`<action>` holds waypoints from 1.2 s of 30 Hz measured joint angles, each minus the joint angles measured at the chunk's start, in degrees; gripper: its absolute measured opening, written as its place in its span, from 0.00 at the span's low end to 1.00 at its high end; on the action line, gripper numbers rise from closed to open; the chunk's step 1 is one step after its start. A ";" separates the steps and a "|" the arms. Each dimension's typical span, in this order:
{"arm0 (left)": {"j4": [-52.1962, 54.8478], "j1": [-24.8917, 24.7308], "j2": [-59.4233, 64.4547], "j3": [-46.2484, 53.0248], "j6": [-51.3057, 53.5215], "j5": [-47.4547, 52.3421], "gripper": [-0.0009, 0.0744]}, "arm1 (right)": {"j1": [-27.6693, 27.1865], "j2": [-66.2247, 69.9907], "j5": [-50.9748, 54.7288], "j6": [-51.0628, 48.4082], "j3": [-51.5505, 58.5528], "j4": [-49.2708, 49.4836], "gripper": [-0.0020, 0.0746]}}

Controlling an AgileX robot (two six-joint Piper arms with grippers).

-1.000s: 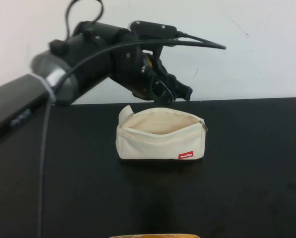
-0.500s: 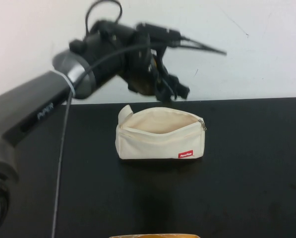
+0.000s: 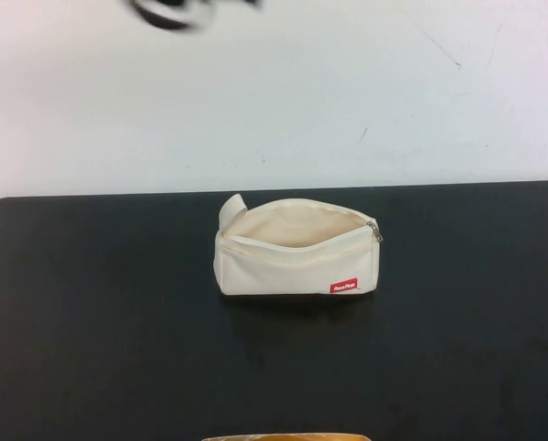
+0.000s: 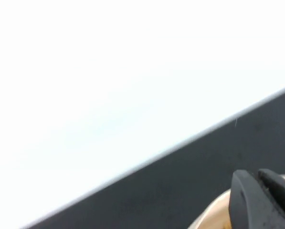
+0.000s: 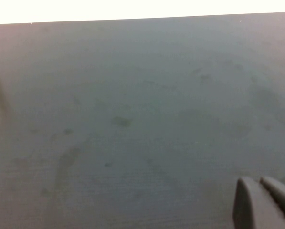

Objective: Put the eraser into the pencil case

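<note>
One object sat out in the high view: the pencil case (image 3: 297, 248), standing just past the middle of the black counter (image 3: 99, 349) with its zip open along the top and the cream lining showing. Its red label (image 3: 344, 287) sat at about 5 o'clock on the front face, the zipper pull (image 3: 374, 229) at the 3 o'clock end and the tab (image 3: 231, 209) at the 10 o'clock end. No eraser lay on the counter or showed in the mouth of the case, so by my judgement it was either down inside the case or gone from sight; the pictures could not settle it. If it was inside, the task was all but done, with only the open zip left. A dark blurred smear at 11 o'clock on the top edge was a bit of an arm, not clear enough to say which. A tan sliver (image 3: 287, 437) peeked in at 6 o'clock. Nothing stood between the case and either side of the counter.

From the left wrist view, the left tool (image 4: 262, 199) showed as two dark tips lying close side by side in one corner, above a tan shape (image 4: 211, 214), with counter and pale wall beyond. It carried nothing.

From the right wrist view, the right tool (image 5: 264, 202) showed likewise, two grey tips pressed near together and empty, over bare, faintly smudged counter.
</note>
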 joint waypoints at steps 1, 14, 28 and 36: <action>0.00 0.00 -2.93 1.52 0.00 -0.75 0.01 | 0.00 0.00 0.00 0.00 0.00 0.00 0.02; -4.39 0.00 -39.44 43.84 -1.56 -16.15 0.01 | 0.00 0.00 0.00 0.00 0.00 0.00 0.02; -4.52 0.00 -53.07 69.55 -3.10 -10.89 0.01 | 0.00 0.00 0.00 0.00 0.00 0.00 0.02; -5.09 8.14 -62.51 80.60 -3.09 -10.28 0.01 | -0.01 -0.08 0.00 0.00 0.00 0.00 0.02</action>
